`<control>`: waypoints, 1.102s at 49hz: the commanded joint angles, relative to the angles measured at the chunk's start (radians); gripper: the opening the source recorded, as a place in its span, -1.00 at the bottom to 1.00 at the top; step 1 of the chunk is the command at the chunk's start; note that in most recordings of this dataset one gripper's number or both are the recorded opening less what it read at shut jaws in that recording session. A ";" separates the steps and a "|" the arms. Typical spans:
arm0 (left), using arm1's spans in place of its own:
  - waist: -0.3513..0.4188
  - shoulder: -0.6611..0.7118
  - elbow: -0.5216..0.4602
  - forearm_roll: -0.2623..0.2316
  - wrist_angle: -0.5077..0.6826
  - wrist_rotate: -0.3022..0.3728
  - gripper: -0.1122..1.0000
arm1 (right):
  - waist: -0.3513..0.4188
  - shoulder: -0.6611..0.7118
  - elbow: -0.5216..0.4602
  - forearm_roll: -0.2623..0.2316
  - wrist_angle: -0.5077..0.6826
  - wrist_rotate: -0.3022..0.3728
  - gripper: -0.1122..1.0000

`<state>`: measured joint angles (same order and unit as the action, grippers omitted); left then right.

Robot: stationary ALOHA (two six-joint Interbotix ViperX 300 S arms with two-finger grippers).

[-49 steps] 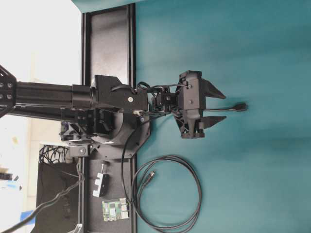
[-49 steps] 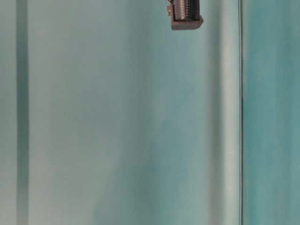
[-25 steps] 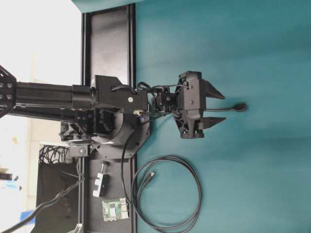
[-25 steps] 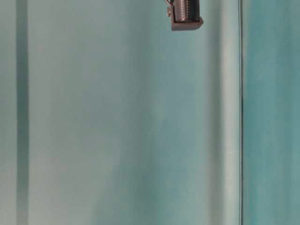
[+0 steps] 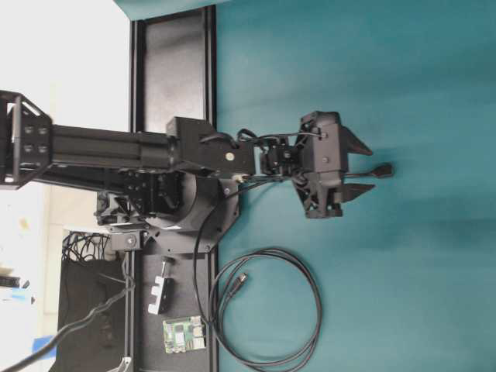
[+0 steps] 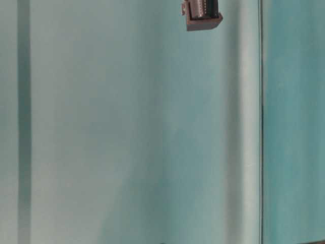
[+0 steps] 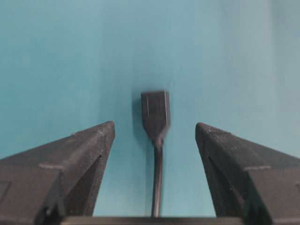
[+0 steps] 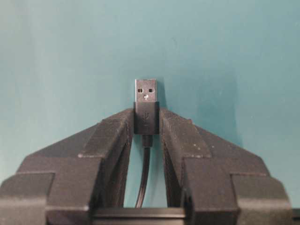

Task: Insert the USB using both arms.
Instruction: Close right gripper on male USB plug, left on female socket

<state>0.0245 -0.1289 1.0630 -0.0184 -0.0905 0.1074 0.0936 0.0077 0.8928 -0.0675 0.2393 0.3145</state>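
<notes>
The left gripper [image 5: 372, 169] has slid forward over the blue counter [image 5: 418, 294] since a moment ago. Before, the USB [image 5: 381, 170] lay well out past its tips. Now the tips sit on each side of the thin black cord, just behind the plug. Its fingers [image 7: 79, 150] are spread wide and are not touching the plug. The plug lies flat on the counter, right in the middle of the gap.

The right gripper [image 8: 146, 112] cannot be seen from above. Its own camera shows it pinching a silver-tipped plug [image 8: 146, 93] tight, with the shiny end poking out in front.

I think one half is ready, and the left side is lined up to grab. It should go a little further forward, then squeeze.
</notes>
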 commanded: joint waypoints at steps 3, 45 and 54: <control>0.003 0.035 -0.037 0.002 -0.015 0.017 0.63 | 0.009 -0.015 -0.002 0.003 0.026 0.003 -0.39; 0.002 0.124 -0.069 0.002 -0.003 0.012 0.24 | 0.011 -0.017 -0.077 0.000 0.029 -0.015 -0.40; 0.002 0.143 -0.081 0.002 0.009 0.012 0.04 | 0.011 -0.031 -0.078 0.000 0.048 -0.015 -0.40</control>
<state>0.0199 0.0077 1.0017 -0.0184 -0.0859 0.1089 0.1028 0.0046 0.8345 -0.0690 0.2807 0.3007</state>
